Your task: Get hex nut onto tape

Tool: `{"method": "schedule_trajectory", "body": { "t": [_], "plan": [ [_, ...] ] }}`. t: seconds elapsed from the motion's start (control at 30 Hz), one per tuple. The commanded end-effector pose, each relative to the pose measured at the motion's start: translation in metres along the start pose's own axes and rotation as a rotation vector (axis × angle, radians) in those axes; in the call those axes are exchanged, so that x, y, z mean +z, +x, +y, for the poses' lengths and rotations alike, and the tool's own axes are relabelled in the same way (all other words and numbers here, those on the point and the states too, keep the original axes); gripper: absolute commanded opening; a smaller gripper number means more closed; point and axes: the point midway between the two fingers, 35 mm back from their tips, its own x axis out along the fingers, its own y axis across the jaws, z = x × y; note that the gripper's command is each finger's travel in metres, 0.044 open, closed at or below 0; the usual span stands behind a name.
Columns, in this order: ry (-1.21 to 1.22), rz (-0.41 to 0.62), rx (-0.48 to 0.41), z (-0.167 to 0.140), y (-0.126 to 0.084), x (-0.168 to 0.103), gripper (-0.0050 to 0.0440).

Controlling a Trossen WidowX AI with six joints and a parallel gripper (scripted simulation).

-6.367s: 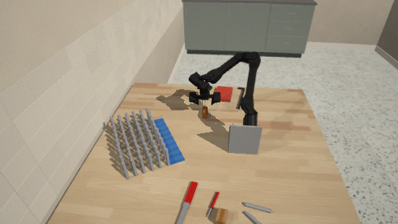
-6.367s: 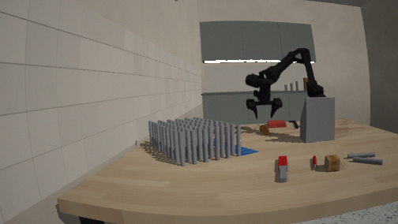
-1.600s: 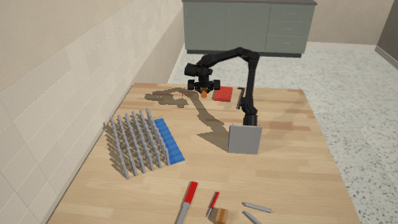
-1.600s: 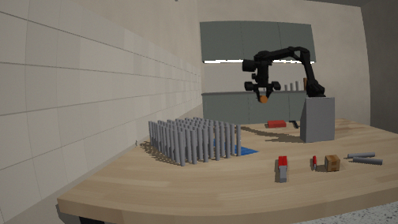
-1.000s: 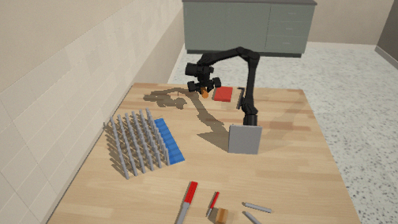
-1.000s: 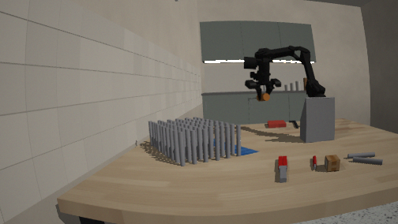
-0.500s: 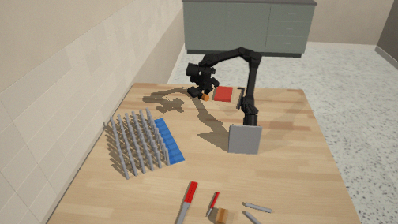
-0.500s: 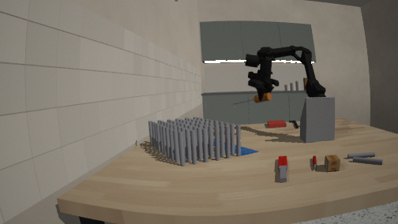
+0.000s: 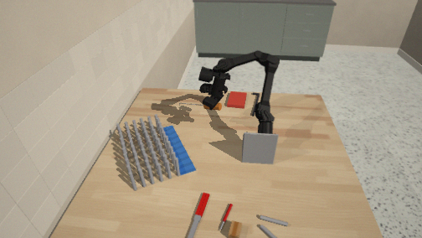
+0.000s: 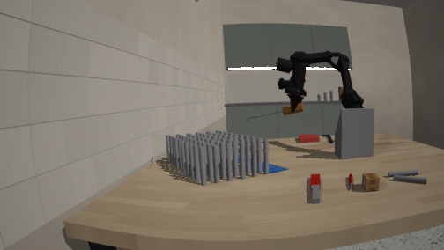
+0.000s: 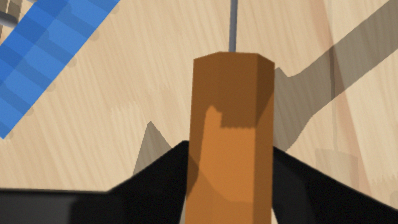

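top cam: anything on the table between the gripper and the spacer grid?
Only bare wood with arm shadows, per the top view. The gripper, shut on the hook pick, hangs above the table; no object lies before the spacers and blue tape strip.

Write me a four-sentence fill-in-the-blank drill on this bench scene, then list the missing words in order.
1. The gripper is shut on the hook pick's orange-brown ____.
2. The pick hangs ____ the table, not on it.
3. The strip of tape beside the standing spacers is ____ in colour.
4. The arm's base is hidden behind a ____ block.

Missing words: handle; above; blue; grey
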Motion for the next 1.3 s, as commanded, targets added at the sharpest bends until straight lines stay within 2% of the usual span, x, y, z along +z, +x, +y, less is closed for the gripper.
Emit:
{"method": "schedule_trajectory", "body": {
  "t": [0.0,0.83,1.03,1.17,1.27],
  "plan": [
    [-0.096,-0.032,0.056,0.009,-0.006,0.000,-0.0050],
    [-0.796,-0.169,0.269,0.066,-0.021,-0.022,-0.0050],
    [-0.821,-0.183,0.277,0.068,-0.023,-0.021,-0.0050],
    [-0.823,-0.170,0.277,0.069,-0.017,-0.022,-0.0050],
    [-0.828,-0.161,0.282,0.073,-0.005,-0.023,-0.0050]
  ]
}}
